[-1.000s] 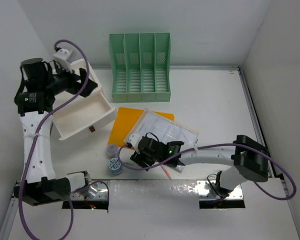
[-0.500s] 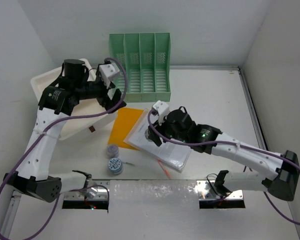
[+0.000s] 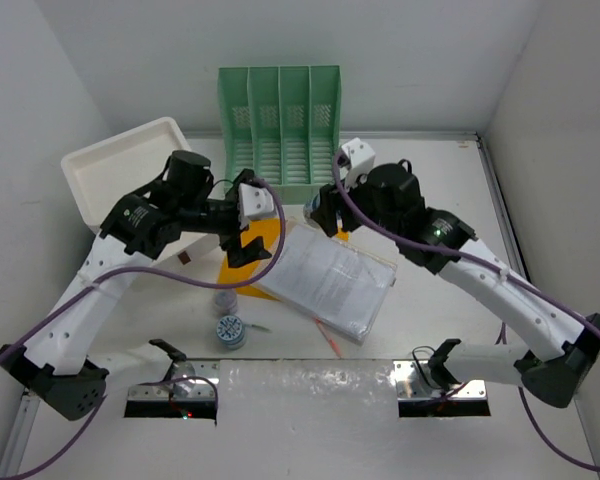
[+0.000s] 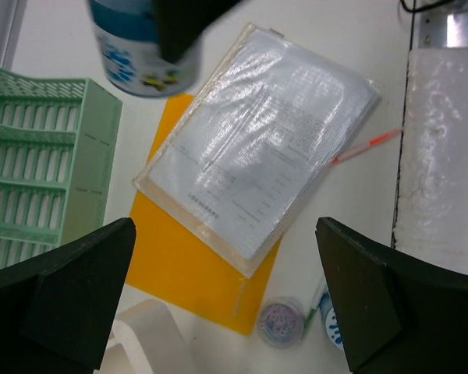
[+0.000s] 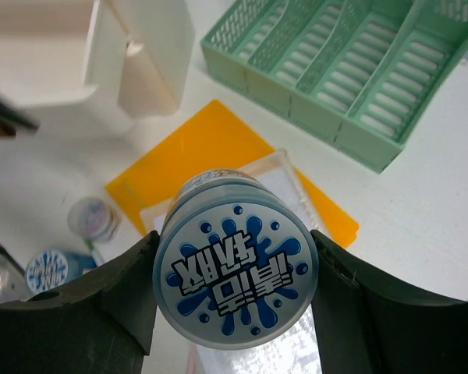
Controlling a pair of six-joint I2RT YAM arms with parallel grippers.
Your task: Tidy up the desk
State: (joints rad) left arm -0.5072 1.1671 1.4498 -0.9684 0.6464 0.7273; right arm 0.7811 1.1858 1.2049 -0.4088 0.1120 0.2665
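- White box (image 3: 100,165) far left, at back of table.
- L gripper (image 4: 225,227): jaws apart, nothing between. Arm reached fwd over mid-table, wrist cam looking down on folder and sleeve.
- Two small pots (image 3: 230,331) near front edge, just beside folder.
- Orange folder (image 3: 238,262) lying flat, partly under clear doc sleeve (image 3: 330,280). Green rack (image 3: 280,135) behind.
- R gripper (image 5: 234,249): jaws clamped on blue-lid jar (image 5: 234,273), held up off table. Arm stretched fwd-left, between rack and sleeve.
- Table (image 3: 450,190): under everything, rail along R edge. Prob. rigid, fixed, smooth, so no gripping it. Thin sheets likely to slide, so better to take items by edges/sides.
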